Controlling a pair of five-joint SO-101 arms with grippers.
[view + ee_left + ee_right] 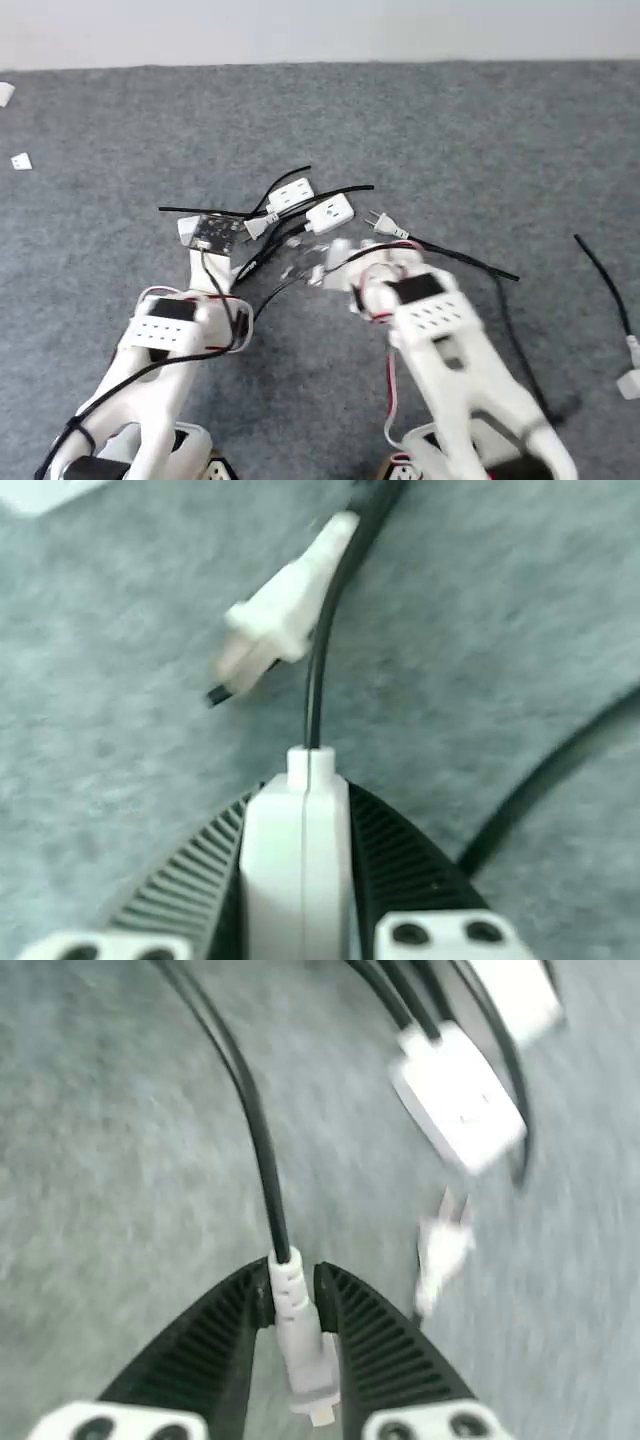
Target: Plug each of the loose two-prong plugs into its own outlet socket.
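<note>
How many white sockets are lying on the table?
2 clearly: a far socket mid-table and a near socket right beside it. The white block in the left gripper might be a third.

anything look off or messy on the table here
The black cords lie crossed and tangled over the two sockets mid-table, with two plugs loose beside them. Another cord strays alone near the high view's right edge. Nothing looks broken.

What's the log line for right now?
left jaws: shut on white connector | right jaws: shut on plug | loose plugs: on carpet
</note>
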